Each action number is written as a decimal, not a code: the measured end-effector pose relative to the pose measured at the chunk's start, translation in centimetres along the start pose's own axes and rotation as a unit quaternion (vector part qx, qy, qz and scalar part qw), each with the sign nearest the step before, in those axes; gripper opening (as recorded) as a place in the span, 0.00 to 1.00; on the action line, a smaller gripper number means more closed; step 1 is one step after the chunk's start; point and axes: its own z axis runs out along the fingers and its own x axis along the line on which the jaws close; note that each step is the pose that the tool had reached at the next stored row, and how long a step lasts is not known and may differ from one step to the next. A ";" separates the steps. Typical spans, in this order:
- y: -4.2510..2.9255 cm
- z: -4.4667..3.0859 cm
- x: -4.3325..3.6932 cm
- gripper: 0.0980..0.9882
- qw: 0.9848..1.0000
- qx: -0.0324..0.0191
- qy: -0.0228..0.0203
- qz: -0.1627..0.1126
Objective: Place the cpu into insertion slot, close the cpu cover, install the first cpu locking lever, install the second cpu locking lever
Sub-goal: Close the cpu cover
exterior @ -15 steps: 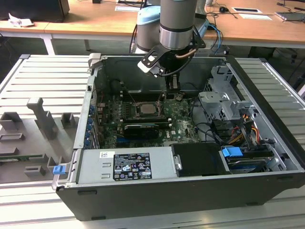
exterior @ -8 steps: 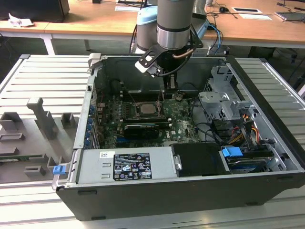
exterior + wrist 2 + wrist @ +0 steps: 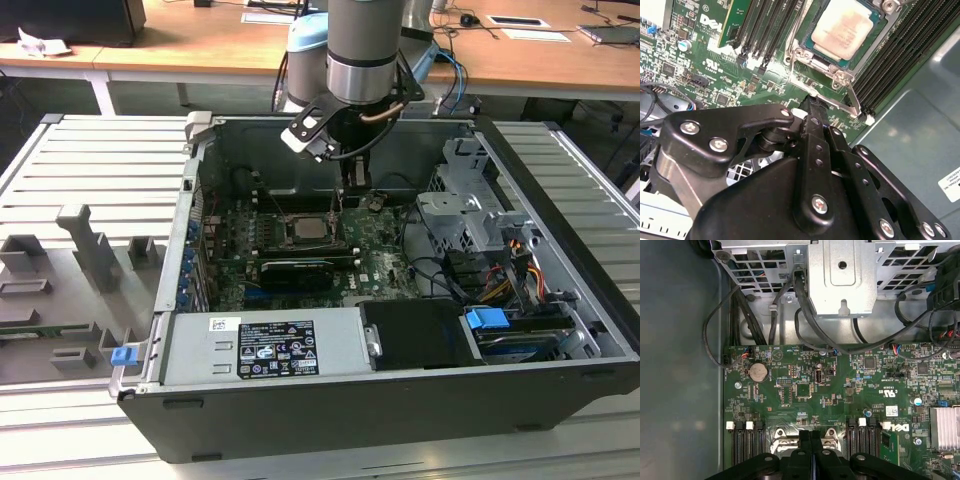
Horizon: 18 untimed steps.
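pc case (image 3: 300, 420), cpu (image 3: 306, 230) inside – slatted table (image 3: 100, 160), wooden desks (image 3: 200, 50)

Second wrist view: the cpu (image 3: 842, 22) is cut off by the picture's edge, and the gripper (image 3: 812, 107) blocks the motherboard (image 3: 765, 82) beside it. First wrist view: the gripper (image 3: 810, 437) covers most of the insertion slot (image 3: 781, 439), so what sits in it can't be told.

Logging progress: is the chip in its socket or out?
In: the chip lies flat within the socket's metal frame on the green board, apart from the gripper.
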 end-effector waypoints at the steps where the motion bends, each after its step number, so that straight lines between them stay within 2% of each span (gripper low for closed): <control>1: -0.02 0.00 0.00 0.01 1.000 0.000 0.000 0.000; 18: -0.64 -0.05 -0.01 0.01 1.000 0.000 0.000 0.000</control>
